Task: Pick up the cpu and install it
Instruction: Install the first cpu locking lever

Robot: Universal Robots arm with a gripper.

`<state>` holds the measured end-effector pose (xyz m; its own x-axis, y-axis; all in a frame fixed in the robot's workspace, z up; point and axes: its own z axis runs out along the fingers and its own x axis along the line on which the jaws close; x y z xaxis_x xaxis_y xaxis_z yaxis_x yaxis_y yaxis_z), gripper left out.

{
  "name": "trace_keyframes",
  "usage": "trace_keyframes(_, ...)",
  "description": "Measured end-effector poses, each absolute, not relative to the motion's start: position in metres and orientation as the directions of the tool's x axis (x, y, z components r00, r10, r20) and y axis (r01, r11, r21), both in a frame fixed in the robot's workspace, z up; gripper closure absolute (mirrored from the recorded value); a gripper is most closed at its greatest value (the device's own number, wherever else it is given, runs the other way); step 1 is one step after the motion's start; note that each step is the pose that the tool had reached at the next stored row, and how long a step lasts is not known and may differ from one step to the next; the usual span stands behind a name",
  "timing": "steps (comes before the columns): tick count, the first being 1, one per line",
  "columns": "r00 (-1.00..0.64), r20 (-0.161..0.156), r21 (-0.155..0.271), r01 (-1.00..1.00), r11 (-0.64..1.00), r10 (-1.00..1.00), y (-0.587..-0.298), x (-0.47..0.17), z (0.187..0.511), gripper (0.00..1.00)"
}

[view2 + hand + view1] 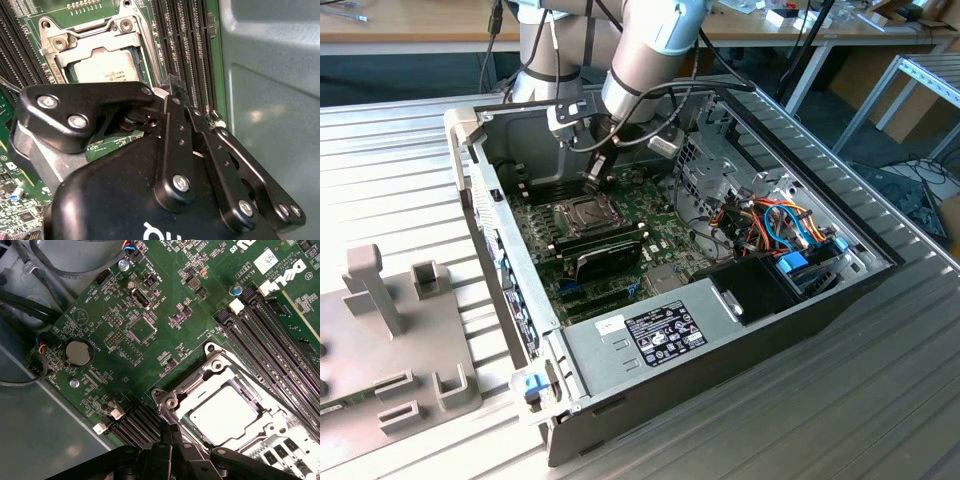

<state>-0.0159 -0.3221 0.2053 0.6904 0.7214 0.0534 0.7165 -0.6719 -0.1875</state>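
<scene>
Cpu (227, 410) already in socket w/ metal frame (210, 367) over it, near back edge of green board (620, 235). Claw (595, 170) just above, holding nothing; fully shut. Prob light, stiff, fragile: edges only.

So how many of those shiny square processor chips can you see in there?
1. The cpu sits in the socket on the green motherboard, under the metal frame, beside the gripper. Others could be hidden.

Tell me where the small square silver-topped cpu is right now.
The small square silver-topped cpu sits in the motherboard's metal-framed socket in both wrist views, beside the long black memory slots, near the black gripper.
</scene>
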Motion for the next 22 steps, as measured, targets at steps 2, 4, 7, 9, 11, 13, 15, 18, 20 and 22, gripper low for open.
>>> trace_keyframes(2, 0.690, 0.053, -0.188, 0.716, -0.672, 0.721, -0.3221, -0.0159, 0.2051, 0.89)
trace_keyframes(4, 0.690, 0.053, -0.188, 0.716, -0.672, 0.721, -0.3221, -0.0159, 0.2038, 0.89)
trace_keyframes(7, 0.691, 0.055, -0.190, 0.716, -0.671, 0.721, -0.3222, -0.0160, 0.2019, 0.89)
trace_keyframes(9, 0.691, 0.059, -0.194, 0.716, -0.670, 0.721, -0.3223, -0.0160, 0.2011, 0.89)
trace_keyframes(11, 0.691, 0.068, -0.200, 0.716, -0.668, 0.720, -0.3217, -0.0158, 0.1992, 0.89)
trace_keyframes(13, 0.690, 0.067, -0.200, 0.717, -0.668, 0.720, -0.3220, -0.0159, 0.1987, 0.89)
trace_keyframes(15, 0.690, 0.067, -0.200, 0.717, -0.668, 0.720, -0.3221, -0.0159, 0.1987, 0.89)
trace_keyframes(18, 0.690, 0.067, -0.200, 0.716, -0.668, 0.720, -0.3221, -0.0159, 0.2008, 0.89)
trace_keyframes(20, 0.691, 0.067, -0.200, 0.716, -0.668, 0.720, -0.3221, -0.0159, 0.2043, 0.89)
trace_keyframes(22, 0.691, 0.067, -0.200, 0.716, -0.668, 0.720, -0.3220, -0.0159, 0.2054, 0.89)
